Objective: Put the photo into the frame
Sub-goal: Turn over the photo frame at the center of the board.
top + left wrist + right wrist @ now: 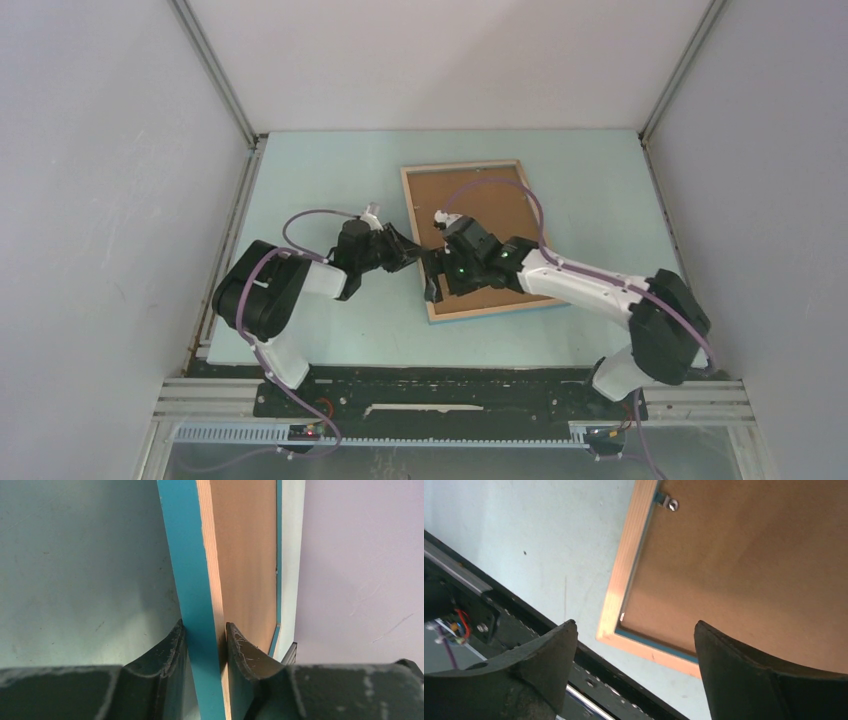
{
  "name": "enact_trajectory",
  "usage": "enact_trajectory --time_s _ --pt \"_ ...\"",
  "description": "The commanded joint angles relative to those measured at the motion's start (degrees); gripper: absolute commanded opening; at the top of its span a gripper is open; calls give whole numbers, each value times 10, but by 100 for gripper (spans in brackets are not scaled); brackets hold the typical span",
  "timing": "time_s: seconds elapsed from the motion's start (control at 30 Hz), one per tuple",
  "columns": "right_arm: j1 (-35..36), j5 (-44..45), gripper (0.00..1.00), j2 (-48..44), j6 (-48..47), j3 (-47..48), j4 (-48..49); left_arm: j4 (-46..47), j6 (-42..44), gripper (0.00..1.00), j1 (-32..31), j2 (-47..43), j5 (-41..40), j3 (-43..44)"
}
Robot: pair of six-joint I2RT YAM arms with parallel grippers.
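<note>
The frame [462, 168] lies back-up on the table, its light wood rim showing and a plain brown backing board [500, 215] inside it. My left gripper [412, 250] is shut on the frame's left rail. In the left wrist view one finger presses the blue outer side [187, 555] and the other the inner side, with the gripper [205, 630] astride the rail. My right gripper [432, 278] is open and empty above the frame's near-left corner [624, 570], and its midpoint in the right wrist view [636, 630] is over that corner. The photo is not in view.
A small metal tab [669, 502] sits on the frame's inner edge over the backing board [734, 555]. The black rail at the table's near edge [524, 625] runs just below the frame corner. Grey walls enclose the pale green table [320, 180].
</note>
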Motion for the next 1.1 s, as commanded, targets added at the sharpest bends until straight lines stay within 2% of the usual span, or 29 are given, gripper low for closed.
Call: enact_trajectory --time_s 0.0,0.07,0.17,0.27,0.37,0.5,0.67,0.8,0.9,1.07 --pt "29 68 95 -96 -70 -53 39 76 13 0 0 -27 22 -1" --pt "50 96 97 -133 -99 -76 52 85 6 0 2 -33 20 -10" --pt "103 210 97 -172 -146 -101 64 93 -13 0 20 -68 23 -39" --pt "184 304 98 -219 -275 -191 177 48 -23 0 40 -116 34 -57" --pt "247 320 99 -248 -405 -271 325 33 -60 0 45 -156 48 -76" --pt "284 341 100 -239 -464 -293 373 19 -109 0 46 -215 38 -109" --pt "338 401 100 -230 -537 -323 454 -111 -121 0 47 -322 -6 -106" --pt "377 488 100 -193 -632 -351 552 -249 -107 0 48 -420 -55 -75" --pt "387 509 98 -177 -693 -387 655 -335 -93 0 47 -476 -93 -50" --pt "382 501 95 -165 -694 -413 714 -380 -102 0 47 -530 -114 -39"
